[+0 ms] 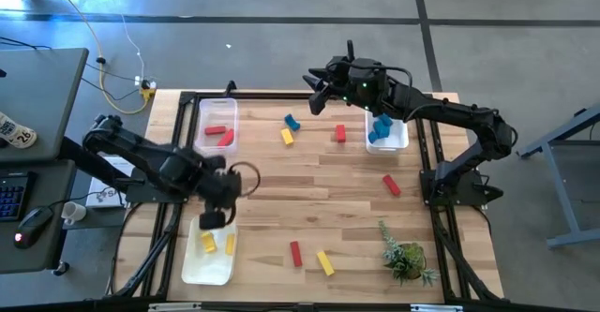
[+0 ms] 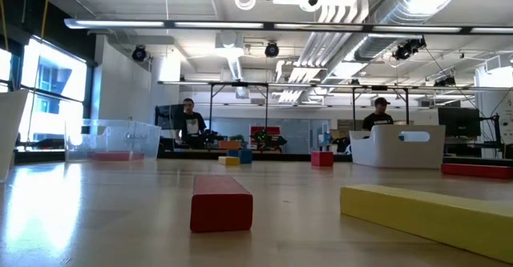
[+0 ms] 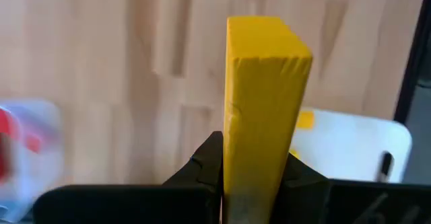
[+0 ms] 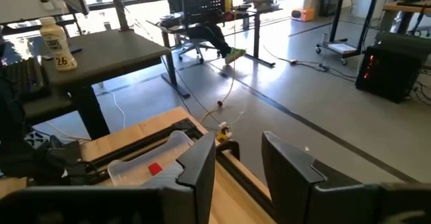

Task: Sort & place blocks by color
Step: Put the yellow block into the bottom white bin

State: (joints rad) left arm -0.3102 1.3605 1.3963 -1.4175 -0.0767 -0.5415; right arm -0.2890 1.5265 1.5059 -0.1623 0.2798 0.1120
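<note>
In the left wrist view a long yellow block (image 3: 266,83) sticks out ahead of my left gripper (image 3: 256,167), which is shut on it. In the high view that gripper (image 1: 215,218) hangs over the far end of the near-left white bin (image 1: 192,265), which holds two yellow blocks (image 1: 208,243). The gripper hides the held block there. My right gripper (image 1: 316,89) is high over the table's far edge, open and empty (image 4: 239,167). Loose blocks lie on the table: blue (image 1: 292,122), yellow (image 1: 287,136), red (image 1: 340,133), red (image 1: 391,185), red (image 1: 295,253) and yellow (image 1: 324,262). My left gripper pinches the yellow block between its two fingers (image 3: 205,163) at the block's near end (image 3: 259,180). The block runs along the fingers and juts out past their tips. The fingers point steeply down, so the block hangs clear above the table and bin.
A clear bin (image 1: 217,125) at the far left holds red blocks. A white bin (image 1: 398,139) at the far right holds blue ones. A small green plant (image 1: 405,256) stands near the right front. The table's middle is bare wood.
</note>
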